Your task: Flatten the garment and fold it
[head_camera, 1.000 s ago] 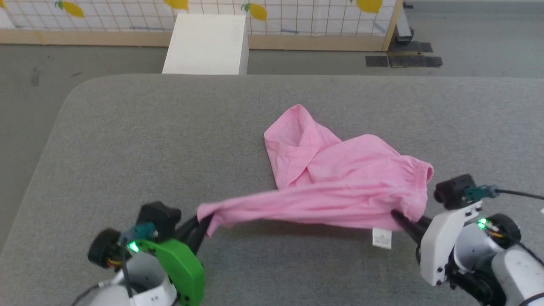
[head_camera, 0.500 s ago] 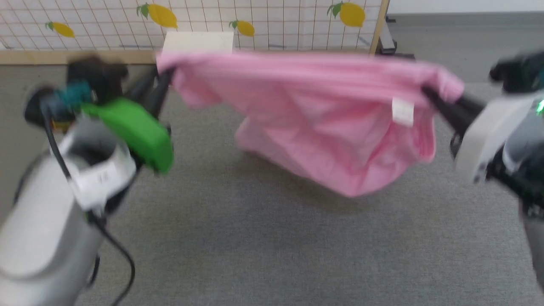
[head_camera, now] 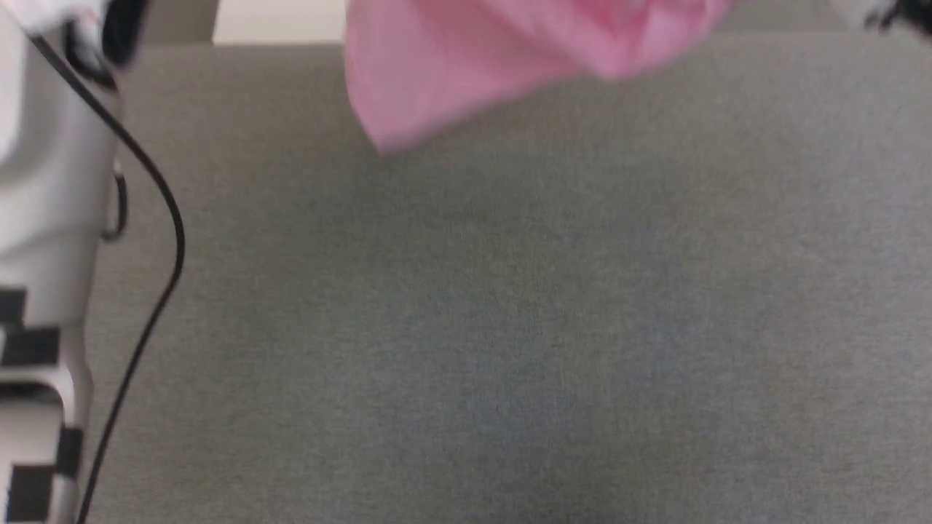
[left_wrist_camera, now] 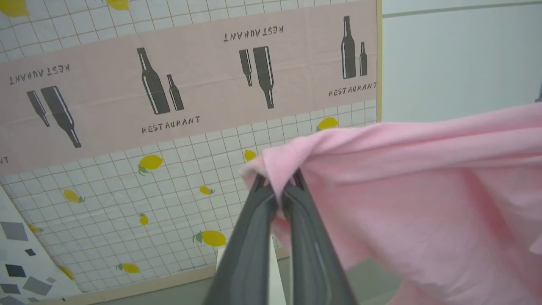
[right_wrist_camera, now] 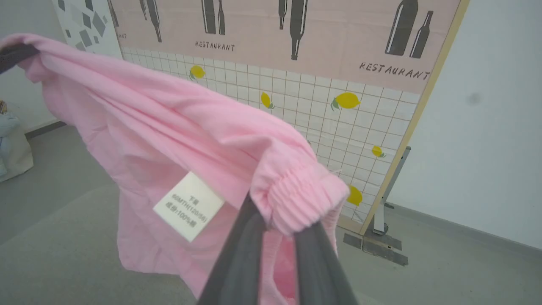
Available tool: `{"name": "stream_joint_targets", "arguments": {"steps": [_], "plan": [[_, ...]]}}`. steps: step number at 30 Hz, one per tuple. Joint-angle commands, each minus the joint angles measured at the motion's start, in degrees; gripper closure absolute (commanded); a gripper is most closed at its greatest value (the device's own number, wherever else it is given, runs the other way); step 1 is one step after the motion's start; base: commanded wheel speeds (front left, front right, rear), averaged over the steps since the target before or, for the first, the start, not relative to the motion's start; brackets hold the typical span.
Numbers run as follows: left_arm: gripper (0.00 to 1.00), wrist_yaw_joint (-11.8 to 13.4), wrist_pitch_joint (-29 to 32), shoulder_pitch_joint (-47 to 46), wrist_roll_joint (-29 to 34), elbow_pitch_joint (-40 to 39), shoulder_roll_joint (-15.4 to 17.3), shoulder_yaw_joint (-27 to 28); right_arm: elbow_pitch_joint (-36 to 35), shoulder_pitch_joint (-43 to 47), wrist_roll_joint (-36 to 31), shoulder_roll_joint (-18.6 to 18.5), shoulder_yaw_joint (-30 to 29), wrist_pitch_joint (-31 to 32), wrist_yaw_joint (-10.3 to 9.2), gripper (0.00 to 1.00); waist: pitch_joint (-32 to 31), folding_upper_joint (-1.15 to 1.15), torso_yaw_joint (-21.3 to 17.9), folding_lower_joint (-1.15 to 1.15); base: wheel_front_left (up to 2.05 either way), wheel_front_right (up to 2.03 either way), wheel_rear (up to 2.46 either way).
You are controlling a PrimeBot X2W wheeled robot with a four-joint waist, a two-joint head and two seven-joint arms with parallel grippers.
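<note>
The light-pink garment (head_camera: 495, 65) hangs in the air above the grey table (head_camera: 480, 313), its lower edge showing blurred at the top of the head view. My left gripper (left_wrist_camera: 279, 183) is shut on one bunched corner of the garment (left_wrist_camera: 423, 203). My right gripper (right_wrist_camera: 281, 220) is shut on the gathered elastic edge (right_wrist_camera: 300, 195) at the other end. The cloth stretches between the two and sags below them. A white label (right_wrist_camera: 188, 206) hangs on the side facing the right wrist. The left gripper's dark finger (right_wrist_camera: 15, 55) shows at the garment's far corner in the right wrist view.
My pale left forearm (head_camera: 44, 182) with a black cable (head_camera: 156, 291) stands along the left edge of the head view. A white box (head_camera: 277, 22) sits beyond the table's far edge. A screen (left_wrist_camera: 169, 127) printed with lemons and bottles stands behind it.
The garment lay partly on the table, pulled taut between both grippers. Both arms have raised it clear of the surface. The head view has shifted as well.
</note>
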Motion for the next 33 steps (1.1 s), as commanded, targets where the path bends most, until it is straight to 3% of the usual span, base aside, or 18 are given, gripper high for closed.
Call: {"name": "stream_joint_targets", "arguments": {"steps": [1,8,16,20,21,25,33], "plan": [[1.0,0.4,-1.9,-3.1,1.2,2.4,0.5,1.0,1.9,-2.6,-1.1,0.1,-0.2,-2.2,-0.13,1.0,8.7,0.38,-1.6,-0.01,0.0,0.0,0.0],[1.0,0.0,-9.8,-10.1,1.5,14.7,-2.0,1.6,12.6,-11.0,-2.9,3.8,2.2,-13.0,-0.13,1.0,13.7,0.38,-2.2,-0.01,0.0,0.0,0.0],[1.0,-1.7,-16.3,-5.9,-1.7,26.8,-4.9,2.5,23.2,-9.0,-0.9,6.1,8.7,-19.9,-0.13,1.0,14.1,0.38,-1.9,-0.01,0.0,0.0,0.0],[1.0,-3.3,-19.1,-1.4,-4.0,30.8,-7.1,2.8,26.6,-4.1,1.3,5.5,11.4,-23.8,-0.13,1.0,12.2,0.38,-1.0,-0.01,0.0,0.0,0.0],[1.0,-4.2,-21.2,3.1,-5.5,33.0,-8.4,2.9,28.3,1.5,3.2,5.2,12.8,-27.8,-0.13,1.0,10.0,0.38,-0.3,-0.01,0.0,0.0,0.0],[1.0,-4.8,-23.3,10.6,-6.1,33.9,-9.2,2.6,28.8,9.7,5.0,5.1,13.7,-33.6,-0.13,1.0,6.1,0.38,0.1,-0.01,0.0,0.0,0.0],[1.0,-3.5,-24.2,29.2,-4.6,24.3,-8.2,3.8,22.7,25.6,5.6,3.3,15.1,-38.7,-0.13,1.0,-3.1,0.38,0.0,-0.01,0.0,0.0,0.0]]}}
